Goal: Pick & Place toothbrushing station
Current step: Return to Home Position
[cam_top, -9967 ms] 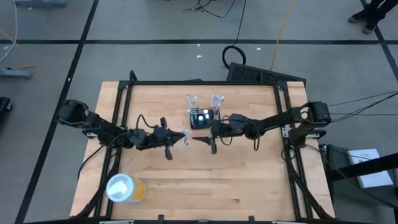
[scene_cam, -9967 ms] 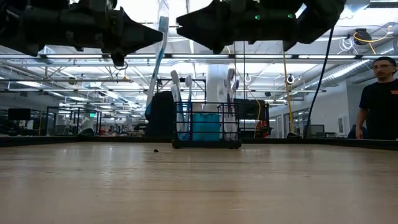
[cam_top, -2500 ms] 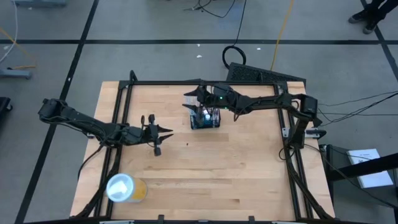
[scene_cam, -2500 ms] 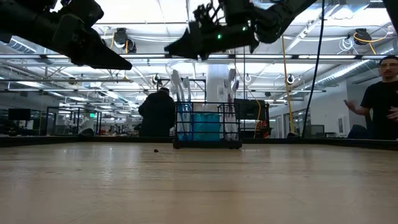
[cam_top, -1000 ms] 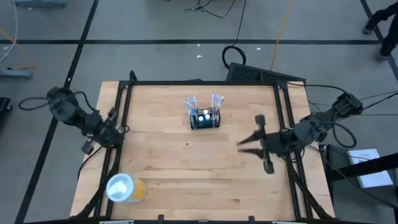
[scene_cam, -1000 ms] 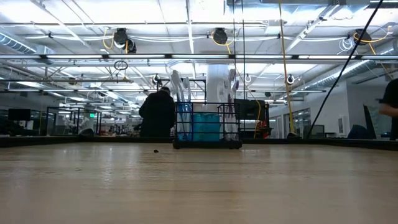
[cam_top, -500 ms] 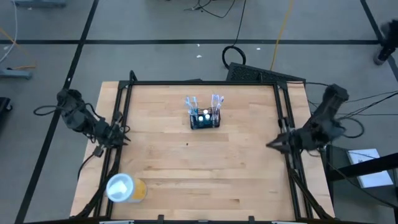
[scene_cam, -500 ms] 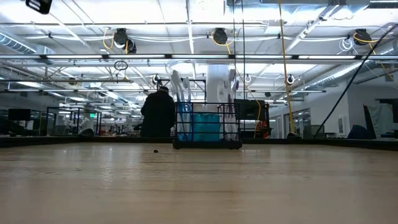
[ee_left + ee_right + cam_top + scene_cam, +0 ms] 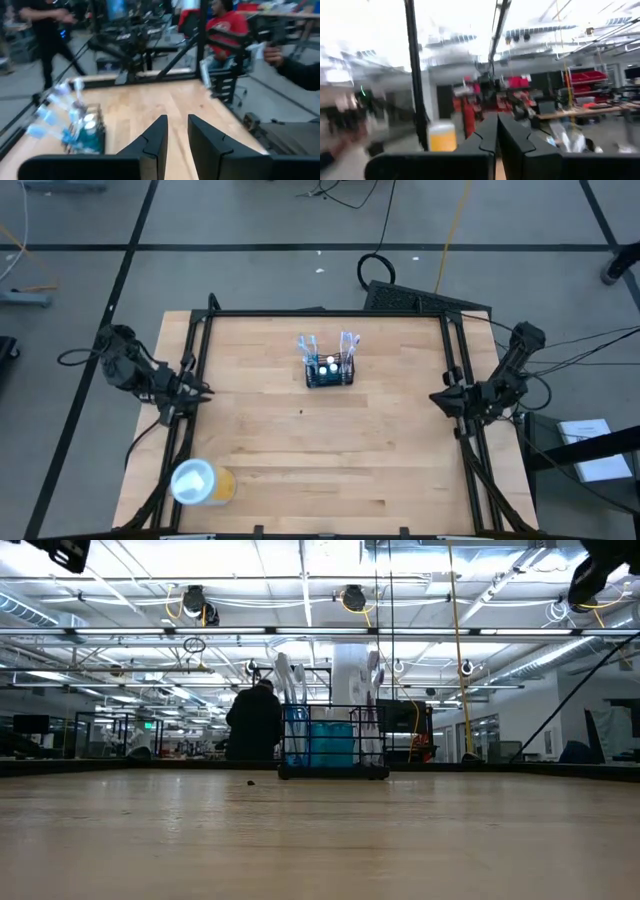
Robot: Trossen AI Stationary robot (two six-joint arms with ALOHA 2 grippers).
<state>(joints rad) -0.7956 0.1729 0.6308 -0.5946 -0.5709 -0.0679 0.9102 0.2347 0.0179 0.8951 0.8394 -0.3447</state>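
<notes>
The left gripper (image 9: 199,390) hangs at the left edge of the table (image 9: 330,465). Its two fingers are parted by a narrow gap, with nothing between them. The right gripper (image 9: 438,399) is at the opposite edge, fingers pressed together on nothing.

From either one, the toothbrushing station (image 9: 330,371) lies inward across bare wood and a little toward the far rail, well apart from both. Its long side runs across the table, roughly along the line joining the two grippers, so each faces a short end. The toothbrushes (image 9: 306,344) stand in it, heads tipped toward the far side.

I'd judge the right gripper a shade nearer, though there's little in it. The yellow cup (image 9: 203,481) stands upright toward the near edge from the left gripper, also well apart. To my eye, parking the arms needs nothing from the station, which sits clear of both.
</notes>
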